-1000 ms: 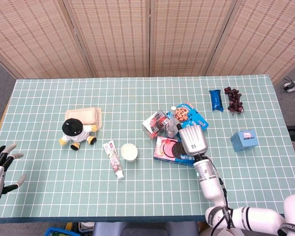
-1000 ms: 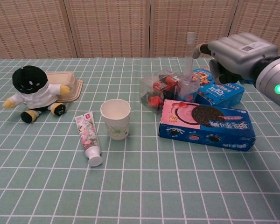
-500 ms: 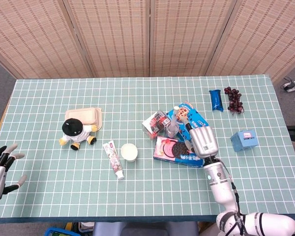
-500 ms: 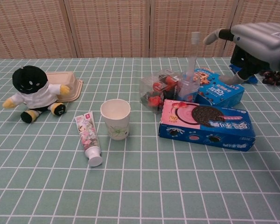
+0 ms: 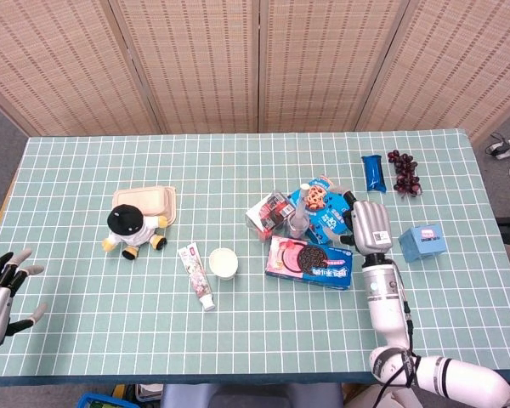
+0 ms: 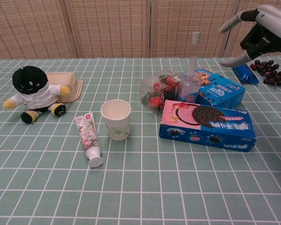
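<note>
the green grid-patterned table point(image 5: 85, 340) carries the same spread as 1 second ago: only the top of the clear bottle has shifted slightly to the right. what has changed is the right hand point(image 5: 371, 226). a second ago it hung over the flat blue cookie box with the pink panel point(image 5: 310, 259), close to the clear plastic bottle with the tall white cap point(image 6: 191, 70); now it has drawn back to its own right side and risen, and in the chest view it sits high in the top corner, above the dark purple bunch of grapes point(image 6: 270, 71). its fingers point(image 6: 233, 20) are spread and slightly curled, holding nothing. it touches nothing in the cluster: the flat cookie box lies where it was, the second blue cookie box with a cartoon print point(image 5: 325, 202) lies just behind it, the bottle stands upright between them, and the clear packet with red contents point(image 5: 268, 212) lies beside the bottle. judged from this, the reach has been given up without a grasp, and the hand is now nearer the small light-blue carton point(image 5: 422, 242) than the bottle.

the left hand point(image 5: 2, 286) stays at the near left edge of the table, fingers apart and empty, well apart from everything; it has barely moved.
</note>
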`<state>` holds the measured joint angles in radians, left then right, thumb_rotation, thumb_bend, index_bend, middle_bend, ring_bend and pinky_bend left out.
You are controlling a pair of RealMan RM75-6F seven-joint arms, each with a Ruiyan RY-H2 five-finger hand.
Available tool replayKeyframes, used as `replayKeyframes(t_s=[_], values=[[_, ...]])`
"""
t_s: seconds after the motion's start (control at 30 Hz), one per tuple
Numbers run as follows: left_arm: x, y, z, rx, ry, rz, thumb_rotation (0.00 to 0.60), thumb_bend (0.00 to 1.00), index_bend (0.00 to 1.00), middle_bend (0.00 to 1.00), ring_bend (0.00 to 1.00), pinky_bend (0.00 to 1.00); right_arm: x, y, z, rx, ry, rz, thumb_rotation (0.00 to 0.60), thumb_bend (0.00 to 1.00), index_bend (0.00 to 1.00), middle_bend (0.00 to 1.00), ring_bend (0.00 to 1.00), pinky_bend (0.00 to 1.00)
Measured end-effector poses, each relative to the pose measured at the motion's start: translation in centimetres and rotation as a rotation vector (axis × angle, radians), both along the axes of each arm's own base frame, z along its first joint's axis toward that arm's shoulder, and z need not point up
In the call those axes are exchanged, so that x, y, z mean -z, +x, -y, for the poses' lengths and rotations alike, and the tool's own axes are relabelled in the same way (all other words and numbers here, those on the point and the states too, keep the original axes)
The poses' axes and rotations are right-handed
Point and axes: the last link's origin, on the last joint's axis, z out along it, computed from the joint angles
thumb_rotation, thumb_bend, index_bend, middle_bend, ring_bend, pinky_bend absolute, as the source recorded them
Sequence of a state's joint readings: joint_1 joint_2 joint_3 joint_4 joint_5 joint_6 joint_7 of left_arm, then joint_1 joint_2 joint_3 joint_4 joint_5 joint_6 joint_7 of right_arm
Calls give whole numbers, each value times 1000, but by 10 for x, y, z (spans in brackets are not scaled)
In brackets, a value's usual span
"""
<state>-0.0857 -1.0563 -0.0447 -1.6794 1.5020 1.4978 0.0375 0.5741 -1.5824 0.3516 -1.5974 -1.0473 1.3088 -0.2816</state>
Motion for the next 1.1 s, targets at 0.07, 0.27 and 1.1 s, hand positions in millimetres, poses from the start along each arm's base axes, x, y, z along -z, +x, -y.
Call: replayKeyframes(t_s=[0.07, 0.27, 1.1], values=[[0, 0, 0, 2, 2, 3, 600, 267, 358, 144, 80, 298, 3, 1, 5, 17, 4, 46, 600, 153, 303, 1000, 1000, 1000], [-1, 1, 1, 8, 1, 7, 600, 267, 358, 144, 80, 298, 13, 3, 15, 61, 54, 151, 600, 176, 307, 1000, 1000, 1000], [-7, 1, 4, 14, 15, 28, 600, 267, 358, 144, 81, 298, 58, 27, 42, 100, 192, 275, 600, 226, 356, 1000, 1000, 1000]])
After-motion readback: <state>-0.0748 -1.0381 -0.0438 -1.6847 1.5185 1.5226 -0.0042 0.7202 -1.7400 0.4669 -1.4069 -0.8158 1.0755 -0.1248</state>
